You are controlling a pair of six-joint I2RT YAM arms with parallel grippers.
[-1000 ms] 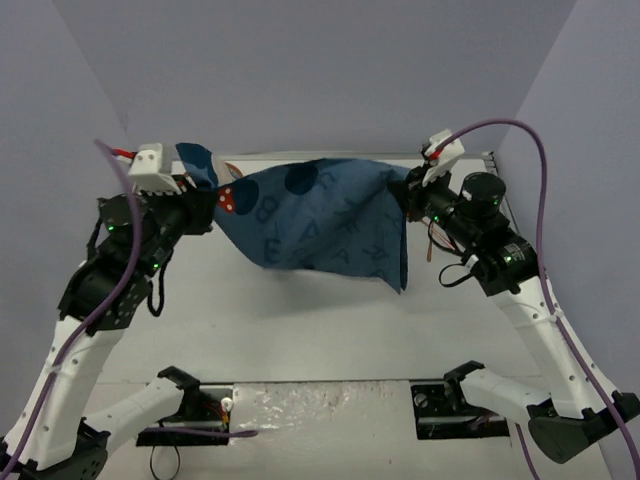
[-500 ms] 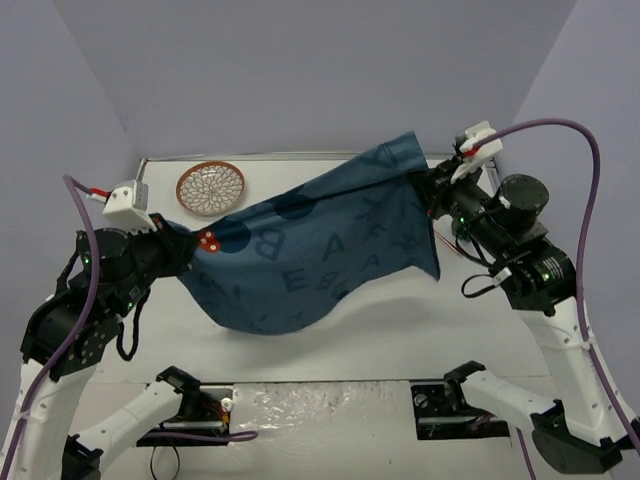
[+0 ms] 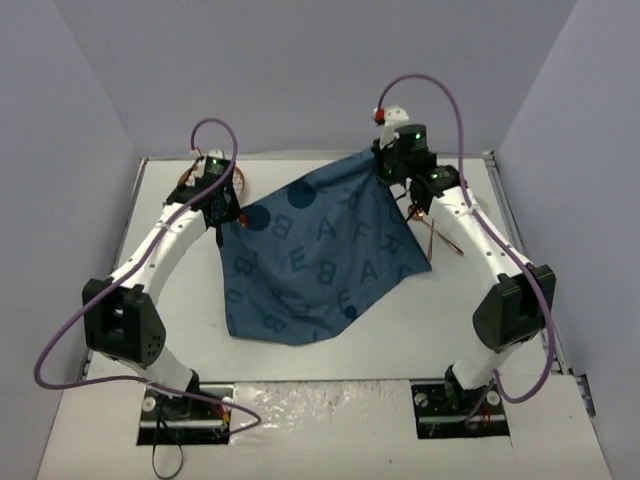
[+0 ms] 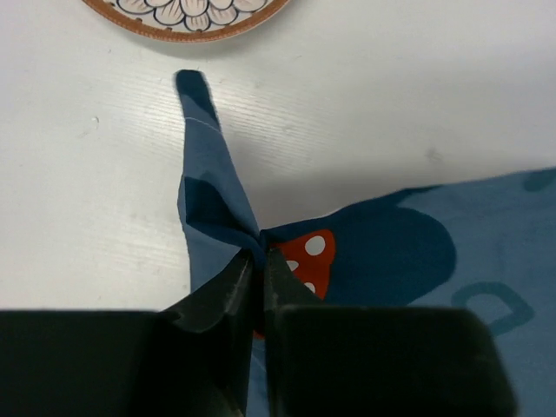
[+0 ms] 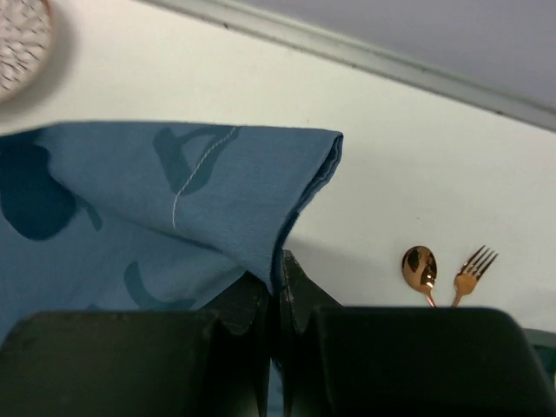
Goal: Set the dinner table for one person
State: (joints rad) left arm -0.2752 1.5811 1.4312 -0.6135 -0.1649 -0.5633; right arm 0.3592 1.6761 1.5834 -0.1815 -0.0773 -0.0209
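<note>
Across the middle of the dinner table (image 3: 330, 365), which fills your top view beneath both arms, the blue lettered placemat (image 3: 315, 250) spreads between your two pincers. Your left gripper (image 4: 259, 256) is clamped on its 10 o'clock corner, with a patterned plate (image 4: 187, 17) just beyond it. Your right gripper (image 5: 276, 278) is pinched on the 1 o'clock corner. A copper spoon (image 5: 420, 269) and fork (image 5: 469, 265) lie side by side at its 3 o'clock.

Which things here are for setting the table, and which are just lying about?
For the job: dinner table, blue placemat pinched by the left gripper and right gripper, plate, spoon, fork.
Not part of it: purple cables; no stray item shows.
</note>
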